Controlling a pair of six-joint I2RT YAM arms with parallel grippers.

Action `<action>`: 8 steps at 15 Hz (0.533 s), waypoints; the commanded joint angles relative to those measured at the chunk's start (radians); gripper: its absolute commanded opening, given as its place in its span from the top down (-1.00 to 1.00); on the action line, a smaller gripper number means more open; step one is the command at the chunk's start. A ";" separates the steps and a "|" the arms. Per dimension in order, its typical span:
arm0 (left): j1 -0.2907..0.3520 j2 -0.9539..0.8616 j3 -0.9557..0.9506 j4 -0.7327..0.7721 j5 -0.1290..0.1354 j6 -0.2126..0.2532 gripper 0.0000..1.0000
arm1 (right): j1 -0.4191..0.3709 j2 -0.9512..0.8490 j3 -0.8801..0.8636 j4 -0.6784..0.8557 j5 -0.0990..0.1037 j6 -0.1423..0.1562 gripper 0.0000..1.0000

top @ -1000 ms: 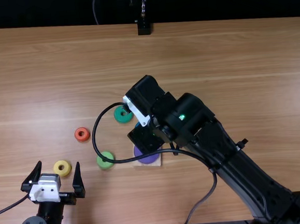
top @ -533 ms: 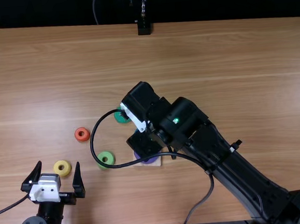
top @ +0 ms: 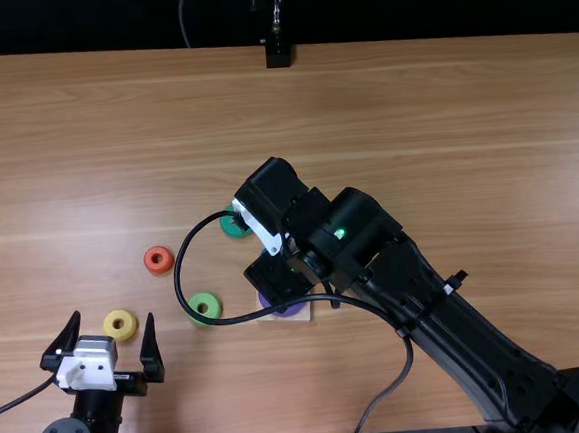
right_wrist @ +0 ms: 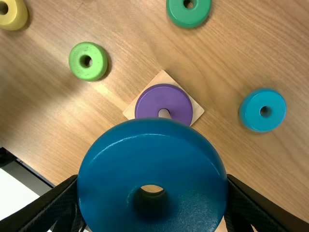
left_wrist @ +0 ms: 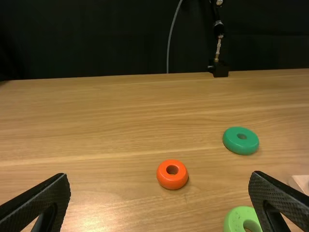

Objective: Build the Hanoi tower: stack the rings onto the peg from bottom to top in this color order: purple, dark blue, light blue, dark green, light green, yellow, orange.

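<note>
Through the purple ring (right_wrist: 165,95), the peg (right_wrist: 164,114) stands upright.

Bright, diffuse light spreads over the table (top: 443,124) — glossing the dark blue ring (right_wrist: 154,162) and casting a soft shadow beside the light green ring (right_wrist: 87,73) — before a nearly black backdrop (top: 433,0).

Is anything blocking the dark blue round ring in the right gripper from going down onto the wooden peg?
Nothing visible is. The dark blue ring is held by the right gripper above the wooden peg, which carries only the flat purple ring. The round light blue ring lies aside.
</note>
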 commanded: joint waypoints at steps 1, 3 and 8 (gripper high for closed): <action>0.008 -0.012 -0.050 -0.011 0.003 0.011 -1.00 | -0.003 -0.020 -0.004 0.002 0.004 0.001 1.00; 0.008 -0.012 -0.050 -0.011 0.003 0.011 -1.00 | -0.005 -0.020 -0.004 0.002 0.004 -0.003 1.00; 0.008 -0.012 -0.050 -0.011 0.003 0.011 -1.00 | -0.006 -0.002 -0.001 0.002 0.004 -0.006 1.00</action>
